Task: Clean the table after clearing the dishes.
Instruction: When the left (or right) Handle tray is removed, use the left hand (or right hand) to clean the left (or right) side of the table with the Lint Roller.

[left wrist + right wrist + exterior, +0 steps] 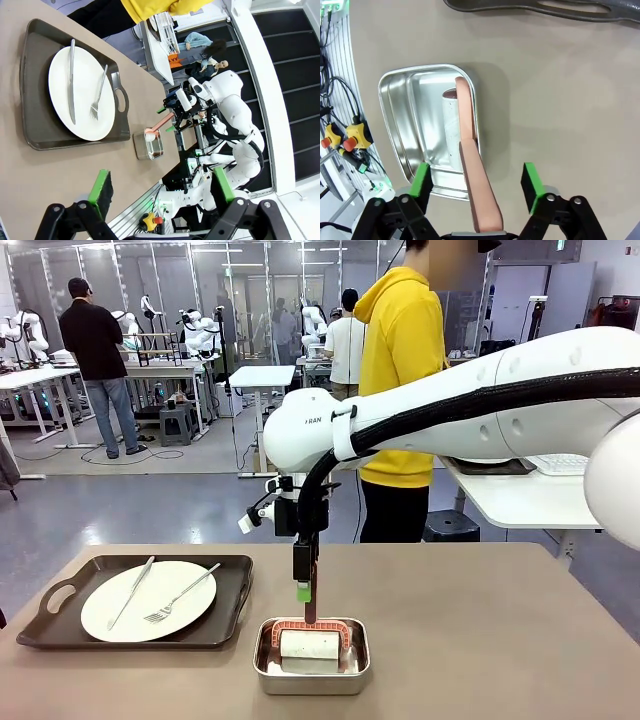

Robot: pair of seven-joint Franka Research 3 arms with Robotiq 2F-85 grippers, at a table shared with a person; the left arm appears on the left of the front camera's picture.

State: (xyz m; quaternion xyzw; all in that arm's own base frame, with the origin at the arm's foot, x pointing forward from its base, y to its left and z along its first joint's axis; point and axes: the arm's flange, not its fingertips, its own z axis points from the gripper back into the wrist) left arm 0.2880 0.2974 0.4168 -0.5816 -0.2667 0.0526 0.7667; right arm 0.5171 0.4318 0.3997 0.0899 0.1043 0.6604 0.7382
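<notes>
On the tan table (480, 640) a white plate (120, 615) with a knife (132, 592) and a fork (182, 595) lies on a dark brown handled tray (232, 615) at the left. My right gripper (307, 590) points down over a small steel pan (268, 665) holding a white roller (310, 644) with a salmon handle. In the right wrist view the handle (477, 195) rises between the green pads (422, 180) of the right gripper (476, 182), with gaps on both sides. My left gripper (161, 192) hovers open above the table, nothing in it, with the plate (85, 115) ahead of it.
A person in a yellow hoodie (405, 360) stands at the far side of the table. The pan (150, 145) sits just right of the tray (35, 100), near the table's front edge. The right half of the tabletop is bare.
</notes>
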